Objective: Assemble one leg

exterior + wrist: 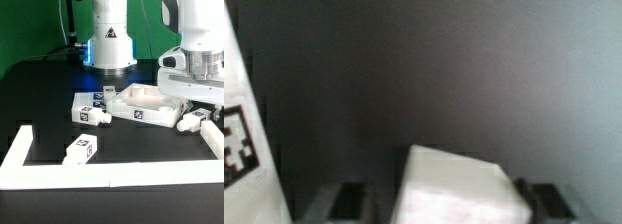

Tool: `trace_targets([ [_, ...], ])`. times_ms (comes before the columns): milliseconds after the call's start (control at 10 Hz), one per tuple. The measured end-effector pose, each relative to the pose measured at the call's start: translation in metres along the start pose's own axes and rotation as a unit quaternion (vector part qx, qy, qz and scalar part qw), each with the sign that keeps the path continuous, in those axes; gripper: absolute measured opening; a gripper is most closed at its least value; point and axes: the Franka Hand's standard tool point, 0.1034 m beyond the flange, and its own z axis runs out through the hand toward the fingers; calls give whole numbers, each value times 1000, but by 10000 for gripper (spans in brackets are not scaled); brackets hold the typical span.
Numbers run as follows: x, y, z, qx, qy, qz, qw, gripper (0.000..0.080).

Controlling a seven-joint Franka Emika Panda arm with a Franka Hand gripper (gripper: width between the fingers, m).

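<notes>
A stubby white leg [188, 122] with tags lies on the black table at the exterior view's right, beside the large white square panel [148, 103]. My gripper [198, 112] is down over this leg. In the wrist view the leg [455, 185] sits between my two dark fingers [345, 200], with a gap showing only on its left side, so the jaws are open around it. Other look-alike legs lie to the exterior view's left: two close together [92, 110] and one nearer the front [81, 150].
A white U-shaped fence [20, 150] runs along the left, front and right of the table. The robot base [108, 45] stands behind the panel. A white tagged edge [239, 130] shows at the side of the wrist view.
</notes>
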Motion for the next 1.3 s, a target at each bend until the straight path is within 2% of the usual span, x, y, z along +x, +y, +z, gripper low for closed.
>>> trace_targets([
  [100, 0, 0, 0, 0, 0, -1, 1000, 285],
  [300, -4, -3, -4, 3, 1, -9, 1000, 285],
  [500, -36, -8, -12, 0, -4, -26, 1000, 285],
  [600, -47, -9, -13, -1, -2, -37, 999, 286],
  [700, -51, -8, -13, 0, 1, -42, 999, 286],
  [1100, -50, -6, -11, -1, 1, -42, 999, 287],
  [1200, -51, 0, -8, -1, 2, -42, 999, 287],
  [1300, -61, 7, -4, -5, 0, -47, 999, 287],
])
